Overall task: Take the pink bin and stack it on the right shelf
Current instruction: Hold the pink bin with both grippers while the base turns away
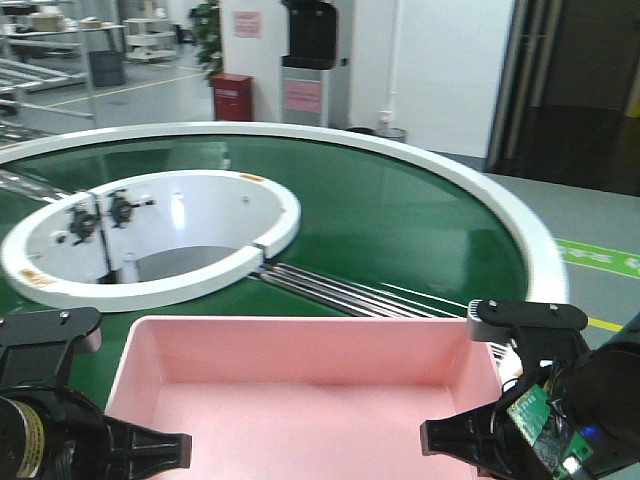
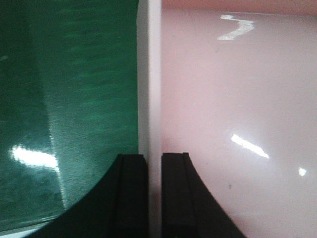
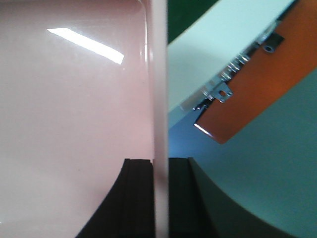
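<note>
Left hand and right hand clamp opposite walls of the pink bin, lower frame; grasp looks done, and a level lift toward the unseen right shelf likely follows.

Glossy, smooth plastic pink bin; green belt satin, prob. rubber; left pincer pads matt blk.

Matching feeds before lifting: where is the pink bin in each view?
Front view: pink bin, bottom centre.
Left wrist: bin fills the right half.
Right wrist: bin fills the left half.
Shared landmark: green belt next to the bin.
</note>
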{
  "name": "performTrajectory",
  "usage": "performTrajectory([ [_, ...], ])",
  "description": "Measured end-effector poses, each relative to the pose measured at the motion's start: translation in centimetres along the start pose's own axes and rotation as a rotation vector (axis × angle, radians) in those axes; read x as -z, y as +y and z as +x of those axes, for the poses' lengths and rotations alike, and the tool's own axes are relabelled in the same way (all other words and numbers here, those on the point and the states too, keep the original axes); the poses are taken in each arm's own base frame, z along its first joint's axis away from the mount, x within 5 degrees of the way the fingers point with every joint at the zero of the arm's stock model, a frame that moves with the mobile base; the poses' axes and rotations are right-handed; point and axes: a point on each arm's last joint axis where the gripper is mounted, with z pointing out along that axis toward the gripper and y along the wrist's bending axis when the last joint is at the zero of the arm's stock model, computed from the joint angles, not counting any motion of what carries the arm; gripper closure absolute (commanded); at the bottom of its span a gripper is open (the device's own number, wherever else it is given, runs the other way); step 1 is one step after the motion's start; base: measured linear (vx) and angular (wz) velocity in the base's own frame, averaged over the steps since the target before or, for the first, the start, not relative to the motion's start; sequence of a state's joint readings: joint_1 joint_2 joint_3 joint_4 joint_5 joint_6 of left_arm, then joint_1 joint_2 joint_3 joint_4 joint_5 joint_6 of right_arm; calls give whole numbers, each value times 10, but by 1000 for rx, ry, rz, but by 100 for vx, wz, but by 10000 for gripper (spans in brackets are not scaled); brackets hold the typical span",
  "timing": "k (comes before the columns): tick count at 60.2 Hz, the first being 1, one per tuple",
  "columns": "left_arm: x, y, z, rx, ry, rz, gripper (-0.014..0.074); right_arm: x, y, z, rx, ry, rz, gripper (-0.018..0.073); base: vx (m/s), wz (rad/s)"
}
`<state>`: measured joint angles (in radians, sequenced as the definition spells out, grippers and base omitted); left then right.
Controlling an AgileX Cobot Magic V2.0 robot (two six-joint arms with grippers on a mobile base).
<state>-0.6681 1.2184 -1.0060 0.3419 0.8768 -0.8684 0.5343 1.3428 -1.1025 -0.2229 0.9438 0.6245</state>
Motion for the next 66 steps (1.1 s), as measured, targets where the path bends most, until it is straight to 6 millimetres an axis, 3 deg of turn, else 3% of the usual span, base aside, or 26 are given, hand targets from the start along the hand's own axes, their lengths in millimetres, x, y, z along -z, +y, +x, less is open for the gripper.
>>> performTrajectory([
  [66, 0, 0, 0, 0, 0, 0, 471, 0, 0, 0, 0, 0, 0, 496, -10, -58],
])
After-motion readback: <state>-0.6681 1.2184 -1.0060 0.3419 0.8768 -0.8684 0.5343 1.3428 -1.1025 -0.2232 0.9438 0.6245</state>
